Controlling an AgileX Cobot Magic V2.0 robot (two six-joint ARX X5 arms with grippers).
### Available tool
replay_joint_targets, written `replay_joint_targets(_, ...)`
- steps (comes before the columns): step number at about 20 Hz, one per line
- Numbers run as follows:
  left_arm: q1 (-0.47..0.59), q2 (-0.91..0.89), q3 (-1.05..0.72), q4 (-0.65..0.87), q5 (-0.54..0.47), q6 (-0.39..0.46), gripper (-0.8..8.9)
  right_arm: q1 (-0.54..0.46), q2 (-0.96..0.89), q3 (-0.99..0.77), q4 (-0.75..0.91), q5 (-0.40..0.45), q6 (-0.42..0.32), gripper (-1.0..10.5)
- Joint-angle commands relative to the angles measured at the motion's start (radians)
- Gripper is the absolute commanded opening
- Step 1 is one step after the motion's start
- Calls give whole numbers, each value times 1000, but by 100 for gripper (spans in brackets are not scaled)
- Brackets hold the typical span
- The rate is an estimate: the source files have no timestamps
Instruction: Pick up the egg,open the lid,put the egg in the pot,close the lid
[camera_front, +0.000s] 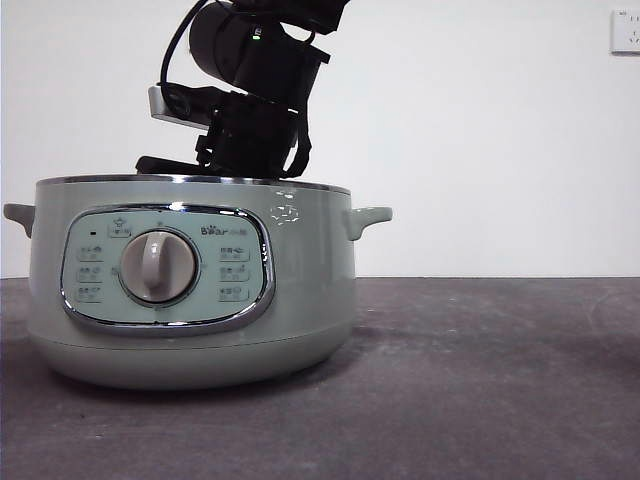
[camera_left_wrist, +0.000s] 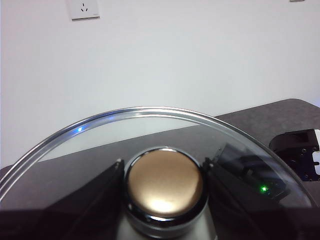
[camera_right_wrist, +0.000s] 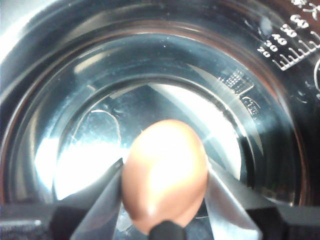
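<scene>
The step in hand is putting the egg in the pot. In the right wrist view the right gripper (camera_right_wrist: 165, 200) has its two jaws clamped on either side of the egg (camera_right_wrist: 165, 175), a reddish-brown oval low in the centre of that frame, and behind it the shiny metal inside of the pot (camera_right_wrist: 60, 65) fills the picture, with a printed level scale at the upper right; the egg is thus held over or just within the open pot, though whether it touches the bottom cannot be told. In the front view the sage-green pot (camera_front: 190, 290) stands on the dark table (camera_front: 480, 390) at the left of the frame, its dial and control panel facing the camera, and a black arm comes down from the top edge to just behind its chrome rim, its fingertips hidden by the rim. The lid (camera_left_wrist: 150, 120) is off the pot: in the left wrist view the left gripper (camera_left_wrist: 162, 175) is closed on the round knob at bottom centre, with the glass dome and chrome rim arching across the middle against the white wall. The next move seems to call for lowering the egg gently until it rests on the metal bottom, then parting the jaws and lifting the right arm clear, so that the left arm can bring the lid back over the rim.
</scene>
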Motion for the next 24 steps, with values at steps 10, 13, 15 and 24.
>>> replay_joint_targets(10,0,-8,11,-11,-1,4,-9,16,14,6,2,0,32,470)
replay_joint_targets(13,0,-8,11,-10,-2,4,-9,13,-71,6,-31,45,56,469)
replay_joint_targets(15,0,0,11,0,-2,4,-9,12,-167,6,-79,195,66,469)
replay_joint_targets(24,-1,306,10,109,30,5,-9,-86,-654,6,-251,315,134,469)
